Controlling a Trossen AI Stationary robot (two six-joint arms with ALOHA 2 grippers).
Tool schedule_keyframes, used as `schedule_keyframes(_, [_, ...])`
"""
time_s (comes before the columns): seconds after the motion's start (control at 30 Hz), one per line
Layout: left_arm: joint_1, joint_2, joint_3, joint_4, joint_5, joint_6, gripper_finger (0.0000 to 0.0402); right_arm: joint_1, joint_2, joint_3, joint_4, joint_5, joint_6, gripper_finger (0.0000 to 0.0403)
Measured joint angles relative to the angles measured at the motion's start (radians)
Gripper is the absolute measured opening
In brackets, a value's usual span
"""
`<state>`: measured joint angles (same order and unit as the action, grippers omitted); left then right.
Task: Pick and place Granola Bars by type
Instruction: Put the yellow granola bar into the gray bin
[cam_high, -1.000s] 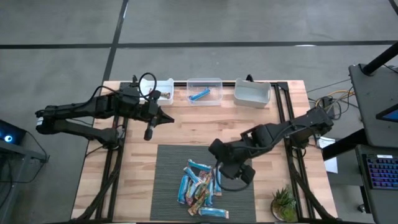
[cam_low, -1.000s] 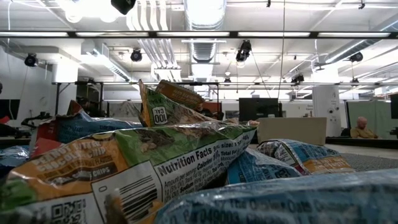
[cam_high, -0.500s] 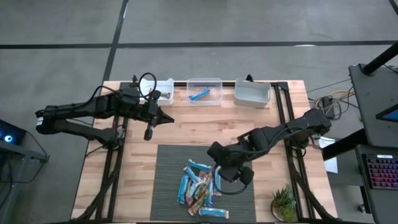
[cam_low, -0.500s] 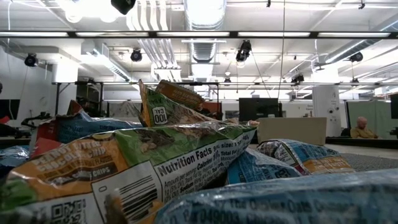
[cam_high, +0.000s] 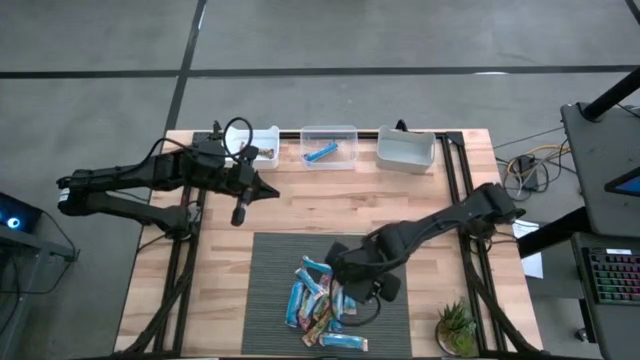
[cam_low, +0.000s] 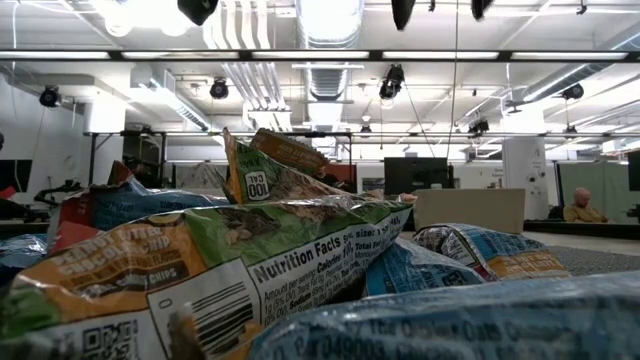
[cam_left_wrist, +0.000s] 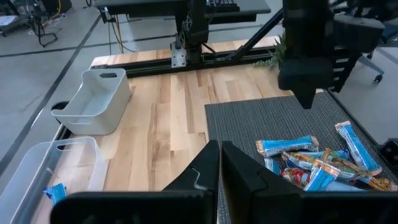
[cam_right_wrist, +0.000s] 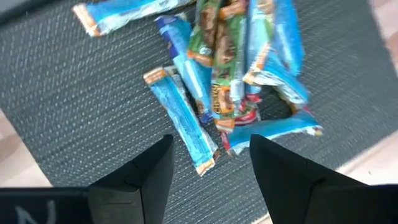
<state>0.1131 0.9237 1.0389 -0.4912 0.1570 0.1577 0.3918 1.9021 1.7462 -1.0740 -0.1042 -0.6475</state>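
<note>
The granola bars (cam_high: 320, 300) lie heaped on a dark mat, blue wrappers mixed with green, red and orange ones (cam_right_wrist: 227, 68). One blue bar (cam_high: 343, 342) lies apart near the mat's near edge. Another blue bar (cam_high: 321, 152) rests in the clear middle bin. My right gripper (cam_right_wrist: 210, 142) hangs open over the heap's right part, fingers pointing down and touching nothing. Its fingertips (cam_low: 402, 10) show at the top of the low view. My left gripper (cam_left_wrist: 219, 163) is shut and empty, held above the bare wood near the far left bin.
Three bins stand along the far edge: a small white one (cam_high: 262, 145), a clear one (cam_high: 328, 147) and a larger white one (cam_high: 405, 148). A small potted plant (cam_high: 457, 328) sits at the near right corner. Bare wood lies between the mat and the bins.
My right gripper has hardly moved sideways. It has come down, so its fingertips now show at the top of the low view. The bars have not moved.
</note>
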Motion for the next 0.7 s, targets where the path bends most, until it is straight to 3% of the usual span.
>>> schedule_keyframes(0.27, [0.0,0.0,0.0,-0.015,0.0,0.0,0.0,0.024,0.071,0.0,-0.018,0.001,-0.119,0.0201])
schedule_keyframes(0.7, [0.0,0.0,0.0,-0.021,0.0,0.0,0.0,0.023,0.164,0.0,-0.012,-0.003,-0.124,0.0201])
